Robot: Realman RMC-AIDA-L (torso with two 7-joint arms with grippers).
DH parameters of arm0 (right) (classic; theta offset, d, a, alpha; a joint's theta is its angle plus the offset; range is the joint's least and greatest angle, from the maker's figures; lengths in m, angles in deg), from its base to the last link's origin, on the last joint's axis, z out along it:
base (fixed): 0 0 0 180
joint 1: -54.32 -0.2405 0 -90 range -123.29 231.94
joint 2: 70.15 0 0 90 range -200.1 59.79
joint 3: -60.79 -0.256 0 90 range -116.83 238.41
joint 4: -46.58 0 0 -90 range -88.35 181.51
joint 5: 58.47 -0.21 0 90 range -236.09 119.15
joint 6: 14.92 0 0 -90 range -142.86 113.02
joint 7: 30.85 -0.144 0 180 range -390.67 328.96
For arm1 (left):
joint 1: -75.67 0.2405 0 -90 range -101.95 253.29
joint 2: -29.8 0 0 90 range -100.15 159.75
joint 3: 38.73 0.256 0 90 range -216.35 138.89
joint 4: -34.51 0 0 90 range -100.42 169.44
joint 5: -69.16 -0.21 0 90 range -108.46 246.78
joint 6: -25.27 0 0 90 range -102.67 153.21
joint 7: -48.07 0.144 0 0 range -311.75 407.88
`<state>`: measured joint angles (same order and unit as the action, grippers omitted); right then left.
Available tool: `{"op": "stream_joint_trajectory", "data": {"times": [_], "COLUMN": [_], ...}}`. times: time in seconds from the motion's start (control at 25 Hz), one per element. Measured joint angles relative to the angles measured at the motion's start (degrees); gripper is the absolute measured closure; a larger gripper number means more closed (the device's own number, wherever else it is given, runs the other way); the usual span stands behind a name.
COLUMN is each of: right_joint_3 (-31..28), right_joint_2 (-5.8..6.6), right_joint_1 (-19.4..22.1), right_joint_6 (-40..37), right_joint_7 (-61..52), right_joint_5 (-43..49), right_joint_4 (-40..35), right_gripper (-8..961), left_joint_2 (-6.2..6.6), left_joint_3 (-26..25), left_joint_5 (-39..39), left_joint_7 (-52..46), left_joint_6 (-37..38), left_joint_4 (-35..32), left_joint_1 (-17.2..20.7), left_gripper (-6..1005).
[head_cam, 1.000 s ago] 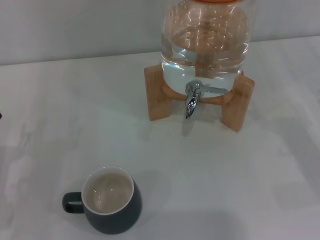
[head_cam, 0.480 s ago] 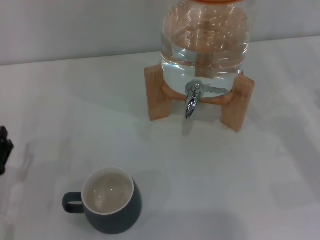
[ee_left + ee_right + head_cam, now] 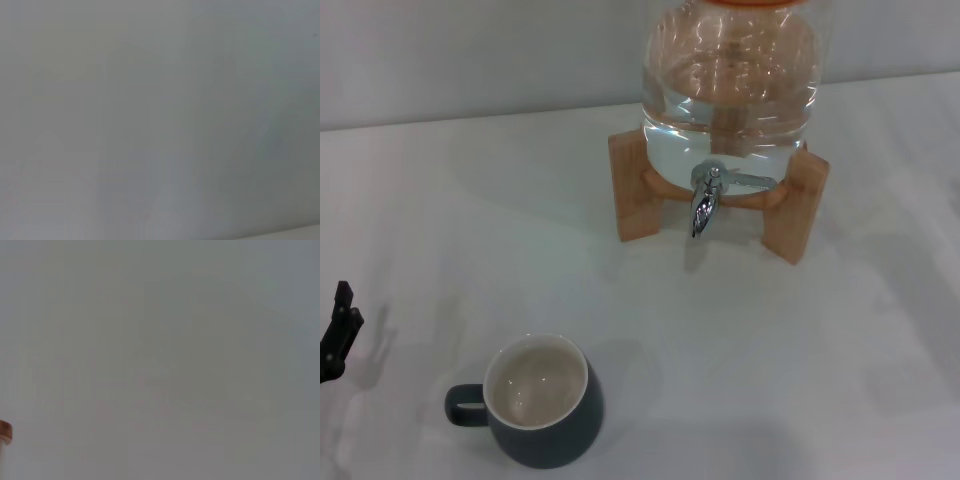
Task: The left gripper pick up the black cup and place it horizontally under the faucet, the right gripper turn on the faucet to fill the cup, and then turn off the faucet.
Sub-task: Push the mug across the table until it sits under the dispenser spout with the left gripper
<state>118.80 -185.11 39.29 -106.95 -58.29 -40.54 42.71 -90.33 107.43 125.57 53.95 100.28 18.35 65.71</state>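
The black cup (image 3: 542, 402) stands upright on the near left of the table (image 3: 770, 350), well apart from the faucet (image 3: 704, 200). It looks heavy, stiff, smooth and breakable, so gripping across the rim seems safest. The left gripper (image 3: 338, 330) shows only at the left edge, and I cannot tell its jaws.

A clear jar (image 3: 730, 90), partly filled with water, sits on a light wooden stand (image 3: 640, 190) toward the far side of a white table (image 3: 800, 340). An orange lid (image 3: 755, 3) edges the jar's top. Behind the table rises a plain grey wall (image 3: 470, 55).
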Motion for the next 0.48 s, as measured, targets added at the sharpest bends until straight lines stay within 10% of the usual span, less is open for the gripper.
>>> {"op": "stream_joint_trajectory", "data": {"times": [0.48], "right_joint_3": [-0.50], "right_joint_2": [0.09], "right_joint_1": [0.16], "right_joint_6": [1.54], "right_joint_7": [0.01], "right_joint_5": [-0.32], "right_joint_4": [0.01], "right_gripper": [85], "left_joint_2": [-0.04], "left_joint_3": [4.19], "left_joint_5": [0.01], "left_joint_7": [0.18], "left_joint_6": [4.37], "left_joint_4": [-0.67], "left_joint_1": [1.63], "left_gripper": [117]}}
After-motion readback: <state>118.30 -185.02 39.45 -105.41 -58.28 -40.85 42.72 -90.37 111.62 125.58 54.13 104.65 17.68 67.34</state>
